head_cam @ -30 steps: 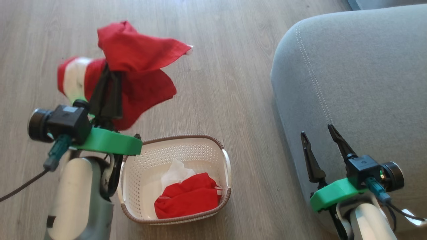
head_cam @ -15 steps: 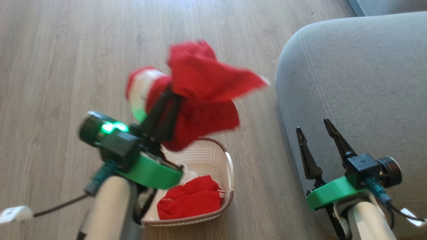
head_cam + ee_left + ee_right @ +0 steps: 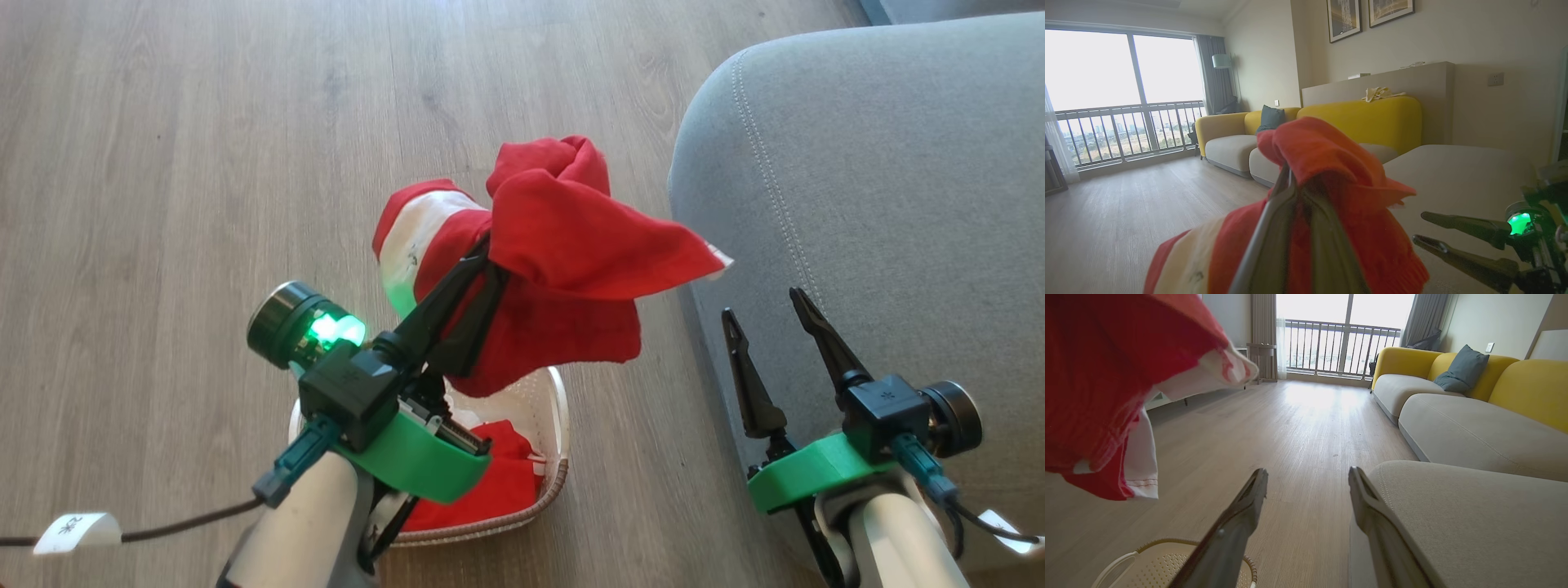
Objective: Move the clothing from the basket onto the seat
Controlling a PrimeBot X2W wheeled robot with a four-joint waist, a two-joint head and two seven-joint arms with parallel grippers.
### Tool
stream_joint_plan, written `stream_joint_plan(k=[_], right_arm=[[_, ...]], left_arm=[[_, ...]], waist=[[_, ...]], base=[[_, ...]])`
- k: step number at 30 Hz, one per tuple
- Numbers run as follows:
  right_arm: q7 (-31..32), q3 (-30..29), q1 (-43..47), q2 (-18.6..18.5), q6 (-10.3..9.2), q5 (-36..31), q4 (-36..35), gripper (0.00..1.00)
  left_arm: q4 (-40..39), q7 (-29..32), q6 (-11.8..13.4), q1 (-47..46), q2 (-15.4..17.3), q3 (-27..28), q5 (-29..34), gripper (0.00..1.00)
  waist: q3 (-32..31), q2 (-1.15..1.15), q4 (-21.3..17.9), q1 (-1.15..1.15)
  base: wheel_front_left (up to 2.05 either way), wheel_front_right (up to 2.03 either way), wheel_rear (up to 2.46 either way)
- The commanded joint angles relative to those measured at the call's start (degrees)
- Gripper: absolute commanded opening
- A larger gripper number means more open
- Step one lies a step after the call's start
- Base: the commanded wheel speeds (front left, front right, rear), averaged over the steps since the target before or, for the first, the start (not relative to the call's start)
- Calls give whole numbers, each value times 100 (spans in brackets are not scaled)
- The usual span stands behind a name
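Observation:
My left gripper (image 3: 488, 253) is shut on a red garment with white bands (image 3: 563, 253), held in the air above the basket (image 3: 558, 408) and just left of the grey seat (image 3: 882, 180). In the left wrist view the clothing (image 3: 1327, 163) drapes over my closed fingers (image 3: 1274, 228). Another red piece (image 3: 498, 482) lies in the cream basket, partly hidden by my left arm. My right gripper (image 3: 763, 302) is open and empty at the seat's near edge; in its own view it (image 3: 1306, 477) points along the floor beside the seat (image 3: 1453, 514), with the held garment (image 3: 1106, 375) hanging at upper left.
Wood floor (image 3: 204, 147) surrounds the basket. A cable with a white tag (image 3: 77, 531) trails from my left arm. A yellow and grey sofa (image 3: 1453, 396) with a dark cushion lines the wall farther off, and a balcony window (image 3: 1126, 90) is at the room's end.
My left gripper has carried the red garment rightward from over the floor to above the basket, close to the seat's edge. The right gripper has stayed open in place.

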Motion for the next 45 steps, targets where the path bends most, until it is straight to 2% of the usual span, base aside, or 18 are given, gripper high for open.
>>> stream_joint_plan(k=[1,7,12,16,17,24,29,39,45], right_arm=[[-52,142,-28,-53,-1,-20,-192,100],[-52,163,-37,-53,-1,-33,-195,100],[-52,423,-64,-102,-1,-197,-406,100],[-52,1138,-81,-530,-1,-201,-696,100],[-52,1138,-81,-530,-1,-201,-696,100],[-52,2164,-111,-1246,-1,90,-1201,100],[-52,2551,-219,-1505,-1,201,-1470,100],[-52,2299,-406,-1554,-1,-240,-2046,100],[-52,2022,-427,-1670,-1,-574,-1673,100]], left_arm=[[-237,-53,-3,-221,54,124,-17,0],[-191,-53,-4,-201,69,136,-5,0],[-124,-53,-4,-202,76,162,-6,0],[-15,-53,-4,-205,127,149,50,0],[-15,-53,-4,-205,127,149,50,0],[84,-53,-4,-167,128,183,87,0],[141,-53,-4,-159,133,151,152,0],[213,-53,-4,-146,149,97,214,0],[187,-53,-4,-196,159,25,251,0]], waist=[[1,0,-1,0],[0,0,1,0],[8,0,-1,0],[-7,0,-14,0],[-7,0,-14,0],[-56,0,-25,0],[-78,0,-27,0],[-69,0,18,0],[-44,0,56,0]], base=[[0,0,0],[0,0,0],[0,0,0],[0,0,0],[0,0,0],[0,0,0],[0,0,0],[0,0,0],[0,0,0]])
